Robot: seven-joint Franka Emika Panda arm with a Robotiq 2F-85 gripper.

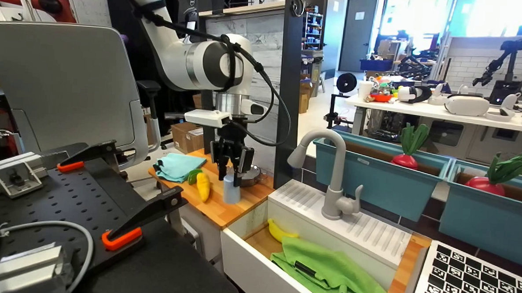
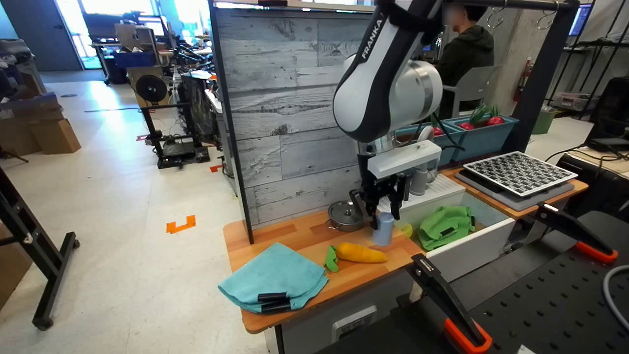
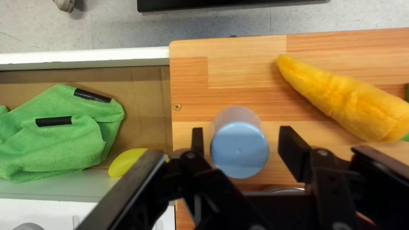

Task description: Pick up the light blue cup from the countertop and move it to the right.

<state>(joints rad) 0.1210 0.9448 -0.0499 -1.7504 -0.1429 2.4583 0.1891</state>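
Observation:
The light blue cup [image 1: 231, 194] stands on the wooden countertop [image 2: 300, 231] near the sink-side edge. It also shows in an exterior view [image 2: 384, 231]. In the wrist view a flat round blue face of the cup [image 3: 239, 150] with a small central dot points at the camera. My gripper [image 3: 241, 140] is open, with one finger on each side of the cup's upper part. A gap shows between the cup and each finger, wider at the finger on the carrot side. In both exterior views the gripper [image 1: 229, 181] [image 2: 385, 221] points down over the cup.
A yellow-orange plush carrot [image 2: 361, 253] and a folded teal cloth [image 2: 277, 275] lie on the countertop. A lidded metal pot [image 2: 346, 215] stands close behind the cup. The white sink [image 1: 239, 251] beside it holds a green cloth [image 1: 326, 264] and a yellow banana [image 1: 279, 231]. A grey tap [image 1: 337, 167] rises behind.

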